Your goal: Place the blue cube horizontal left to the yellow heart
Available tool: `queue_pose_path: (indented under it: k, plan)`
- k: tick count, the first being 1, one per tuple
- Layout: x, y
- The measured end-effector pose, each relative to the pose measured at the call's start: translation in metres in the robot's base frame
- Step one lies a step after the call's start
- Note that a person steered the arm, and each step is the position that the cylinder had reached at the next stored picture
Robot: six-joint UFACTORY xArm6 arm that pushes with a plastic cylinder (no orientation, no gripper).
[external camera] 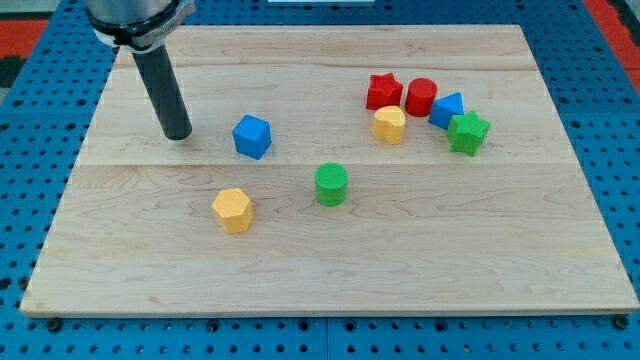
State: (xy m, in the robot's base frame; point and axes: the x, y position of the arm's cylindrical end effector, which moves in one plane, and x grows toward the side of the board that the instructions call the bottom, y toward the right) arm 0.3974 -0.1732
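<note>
Blue cube [252, 136] sits corner-on, just right of my tip [178, 135]

Colour rundown: pale wood board [330, 270] with visible grain stripes, sitting on a blue perforated surface [620, 150]. Blocks are a blue cube [252, 136], yellow hexagon [232, 210], green cylinder [331, 184], red star [383, 92], red cylinder [421, 97], yellow heart [389, 125], another blue block [446, 109], and green star [467, 132]. The rod down to my tip [178, 134] is plain black.
</note>
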Motion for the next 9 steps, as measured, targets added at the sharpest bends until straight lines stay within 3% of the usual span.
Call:
queue_pose_path:
  k: [2,3,5,6,9]
  plan:
    - [0.011,0.008]
    - [0.053,0.024]
    - [0.007,0.071]
    - [0.005,0.142]
    - [0.011,0.166]
